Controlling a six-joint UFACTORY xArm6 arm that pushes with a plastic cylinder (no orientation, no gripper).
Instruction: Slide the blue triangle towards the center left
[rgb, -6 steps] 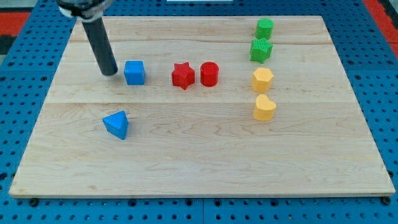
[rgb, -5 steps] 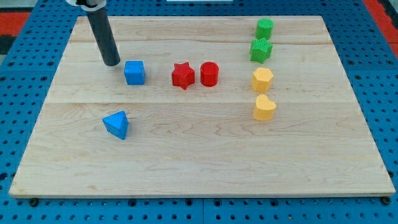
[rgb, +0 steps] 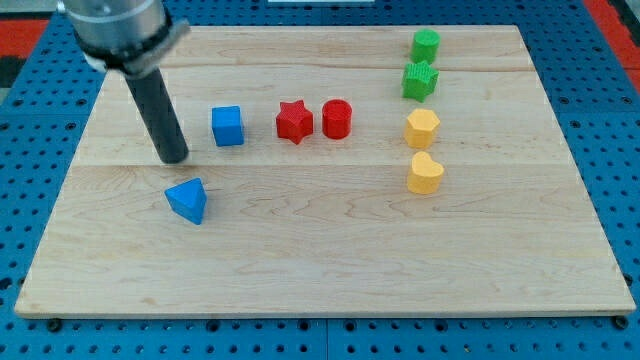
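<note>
The blue triangle (rgb: 188, 200) lies on the wooden board (rgb: 320, 270) at the view's lower left. My tip (rgb: 175, 157) stands just above the triangle, toward the view's top and slightly left of it, with a small gap between them. A blue cube (rgb: 228, 126) sits to the tip's upper right.
A red star (rgb: 294, 121) and a red cylinder (rgb: 337, 118) stand in a row right of the blue cube. At the view's right, a green cylinder (rgb: 426, 45), a green star (rgb: 420, 81), a yellow hexagon (rgb: 422, 128) and a yellow heart (rgb: 425, 173) form a column.
My tip moved down the view from beside the blue cube to just above the blue triangle. The blue cube shifted slightly right and down. The triangle has not moved.
</note>
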